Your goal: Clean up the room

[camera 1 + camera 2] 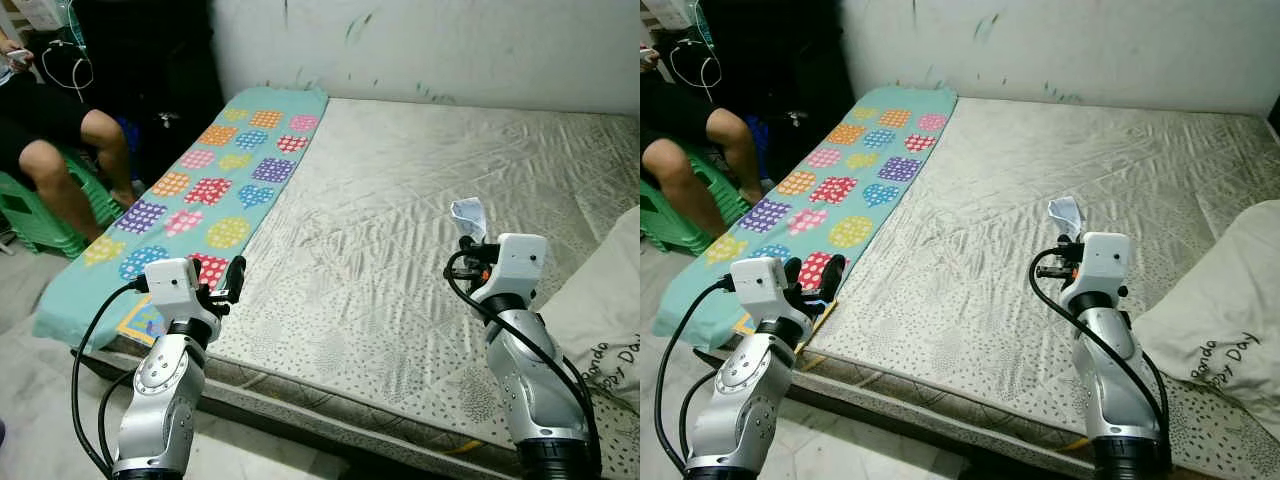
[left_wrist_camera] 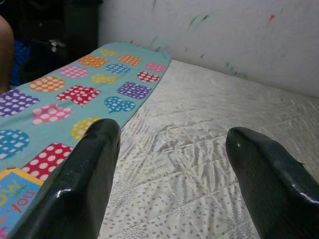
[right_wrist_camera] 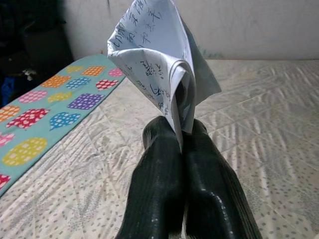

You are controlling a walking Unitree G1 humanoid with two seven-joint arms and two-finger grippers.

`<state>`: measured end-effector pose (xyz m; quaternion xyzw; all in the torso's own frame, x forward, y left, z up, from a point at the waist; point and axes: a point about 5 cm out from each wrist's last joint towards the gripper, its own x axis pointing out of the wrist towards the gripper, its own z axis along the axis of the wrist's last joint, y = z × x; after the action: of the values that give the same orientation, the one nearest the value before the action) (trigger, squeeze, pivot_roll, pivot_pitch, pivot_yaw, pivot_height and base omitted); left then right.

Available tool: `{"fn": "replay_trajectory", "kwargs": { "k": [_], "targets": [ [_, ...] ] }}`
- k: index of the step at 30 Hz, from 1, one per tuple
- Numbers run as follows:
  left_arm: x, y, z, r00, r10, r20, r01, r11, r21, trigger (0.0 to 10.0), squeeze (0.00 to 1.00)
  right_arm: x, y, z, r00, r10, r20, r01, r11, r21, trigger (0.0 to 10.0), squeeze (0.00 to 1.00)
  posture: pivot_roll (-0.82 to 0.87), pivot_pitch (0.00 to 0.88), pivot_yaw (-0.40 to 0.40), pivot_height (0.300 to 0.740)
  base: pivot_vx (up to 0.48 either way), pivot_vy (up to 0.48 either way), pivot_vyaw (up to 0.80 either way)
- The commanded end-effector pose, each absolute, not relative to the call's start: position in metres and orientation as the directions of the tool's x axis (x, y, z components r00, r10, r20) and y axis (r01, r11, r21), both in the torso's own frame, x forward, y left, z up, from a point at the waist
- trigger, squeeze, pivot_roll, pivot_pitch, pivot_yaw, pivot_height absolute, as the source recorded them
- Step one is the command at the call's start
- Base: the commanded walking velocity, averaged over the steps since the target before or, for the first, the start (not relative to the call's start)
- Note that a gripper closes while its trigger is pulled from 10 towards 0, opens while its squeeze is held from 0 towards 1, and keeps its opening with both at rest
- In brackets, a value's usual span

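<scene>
Right gripper (image 3: pixel 183 130) clamped on folded paper (image 3: pixel 159 59), held up above the mattress (image 1: pixel 400 200); left gripper (image 2: pixel 169 144) spread wide, empty, near the patterned blanket (image 1: pixel 215 180); risk: pinch is only at paper's bottom edge, could slip out if I swing.

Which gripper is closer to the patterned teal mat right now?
Left. The left gripper hovers open at the teal mat's near edge; the right gripper, shut on paper, is over the bare mattress.

Arms: silver, jointed, with white wrist boxes
Cables: black (looped beside each forearm)
Fingers: long, glossy black
</scene>
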<state>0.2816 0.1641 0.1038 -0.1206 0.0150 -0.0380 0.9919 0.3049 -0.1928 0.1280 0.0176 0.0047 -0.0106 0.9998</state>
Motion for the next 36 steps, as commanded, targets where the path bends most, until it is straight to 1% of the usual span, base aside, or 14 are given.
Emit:
{"fn": "replay_trajectory", "kwargs": {
  "k": [1,34,35,36],
  "targets": [
    [0.2816,0.1693,0.1031,0.998,-0.065,-0.024,0.058,0.971,-0.231,10.0,0.0,0.3053,-0.1911,0.1271,1.0,-0.014,-0.014,0.015,0.999,0.036,10.0,0.0,-0.06,0.0,0.079,0.74,0.0,0.0,0.0],
    [0.2816,0.1693,0.1031,0.998,-0.065,-0.024,0.058,0.971,-0.231,10.0,0.0,0.3053,-0.1911,0.1271,1.0,-0.014,-0.014,0.015,0.999,0.036,10.0,0.0,-0.06,0.0,0.079,0.74,0.0,0.0,0.0],
    [0.2828,0.1695,0.1028,0.998,-0.065,-0.021,0.058,0.972,-0.229,10.0,0.0,0.3059,-0.1902,0.1259,1.0,-0.012,-0.017,0.012,1.0,0.027,10.0,0.0,0.0,0.0,0.0,0.74,0.0,0.0,0.0],
    [0.2828,0.1695,0.1028,0.998,-0.065,-0.021,0.058,0.972,-0.229,10.0,0.0,0.3059,-0.1902,0.1259,1.0,-0.012,-0.017,0.012,1.0,0.027,10.0,0.0,0.0,0.0,0.0,0.74,0.0,0.0,0.0]
  ]
}}
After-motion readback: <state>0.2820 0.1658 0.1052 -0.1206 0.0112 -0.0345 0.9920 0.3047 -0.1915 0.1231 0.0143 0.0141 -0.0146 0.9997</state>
